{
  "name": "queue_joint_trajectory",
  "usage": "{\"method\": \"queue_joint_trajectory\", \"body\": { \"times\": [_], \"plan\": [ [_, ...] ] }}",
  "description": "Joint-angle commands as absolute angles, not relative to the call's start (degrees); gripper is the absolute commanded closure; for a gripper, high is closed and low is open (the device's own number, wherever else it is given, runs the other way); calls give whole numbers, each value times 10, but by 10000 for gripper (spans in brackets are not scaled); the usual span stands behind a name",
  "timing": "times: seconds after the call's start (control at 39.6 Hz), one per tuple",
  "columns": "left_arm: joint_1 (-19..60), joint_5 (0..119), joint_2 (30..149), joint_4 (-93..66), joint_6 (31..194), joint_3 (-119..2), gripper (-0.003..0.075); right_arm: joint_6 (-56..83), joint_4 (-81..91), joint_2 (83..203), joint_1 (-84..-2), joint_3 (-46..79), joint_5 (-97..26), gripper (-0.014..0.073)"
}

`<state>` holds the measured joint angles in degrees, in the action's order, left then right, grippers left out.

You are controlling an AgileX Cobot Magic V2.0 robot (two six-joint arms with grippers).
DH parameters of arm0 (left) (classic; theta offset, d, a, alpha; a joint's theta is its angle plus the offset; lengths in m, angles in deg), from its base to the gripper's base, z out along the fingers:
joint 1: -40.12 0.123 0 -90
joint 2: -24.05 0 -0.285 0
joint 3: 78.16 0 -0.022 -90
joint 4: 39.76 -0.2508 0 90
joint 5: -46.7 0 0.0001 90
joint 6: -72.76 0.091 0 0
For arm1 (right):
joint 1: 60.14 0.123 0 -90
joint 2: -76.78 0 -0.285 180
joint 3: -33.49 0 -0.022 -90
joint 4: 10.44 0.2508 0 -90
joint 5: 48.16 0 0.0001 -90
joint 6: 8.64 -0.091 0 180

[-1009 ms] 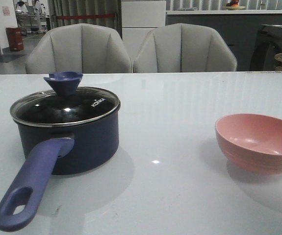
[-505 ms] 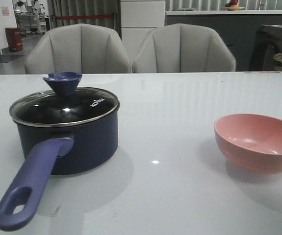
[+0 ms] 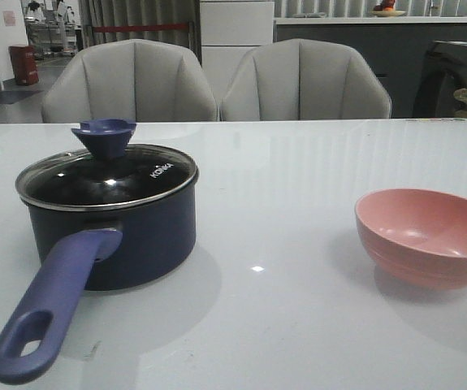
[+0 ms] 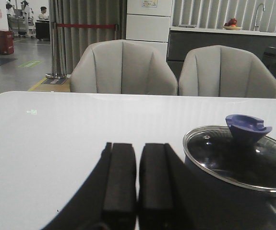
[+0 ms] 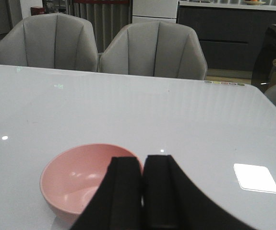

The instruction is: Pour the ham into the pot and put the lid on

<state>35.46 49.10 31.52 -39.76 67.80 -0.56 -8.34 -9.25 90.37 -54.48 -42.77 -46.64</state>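
Observation:
The navy pot [image 3: 119, 240] stands on the left of the white table with its purple-blue handle [image 3: 50, 313] pointing toward the near edge. The glass lid [image 3: 107, 175] with its blue knob [image 3: 104, 136] sits on the pot; it also shows in the left wrist view [image 4: 238, 158]. The ham is hidden. The pink bowl [image 3: 428, 236] stands on the right and looks empty; it also shows in the right wrist view [image 5: 75, 179]. My left gripper [image 4: 138, 146] is shut and empty beside the pot. My right gripper [image 5: 142, 160] is shut and empty, close to the bowl. Neither gripper shows in the front view.
Two grey chairs [image 3: 217, 81] stand behind the table's far edge. A bright light patch [image 5: 255, 177] lies on the table beside the bowl.

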Motion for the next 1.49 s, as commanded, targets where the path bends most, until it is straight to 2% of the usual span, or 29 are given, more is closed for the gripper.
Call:
{"method": "queue_joint_trajectory", "body": {
  "times": [0.0,0.23,1.46],
  "plan": [
    [350,451,302,-398,674,12,606,-115,-125,889,-550,-426,-514,439],
    [350,451,302,-398,674,12,606,-115,-125,828,-550,-458,-512,439],
    [350,451,303,-398,674,12,606,-115,-125,830,-550,-458,-515,439]
  ]
}}
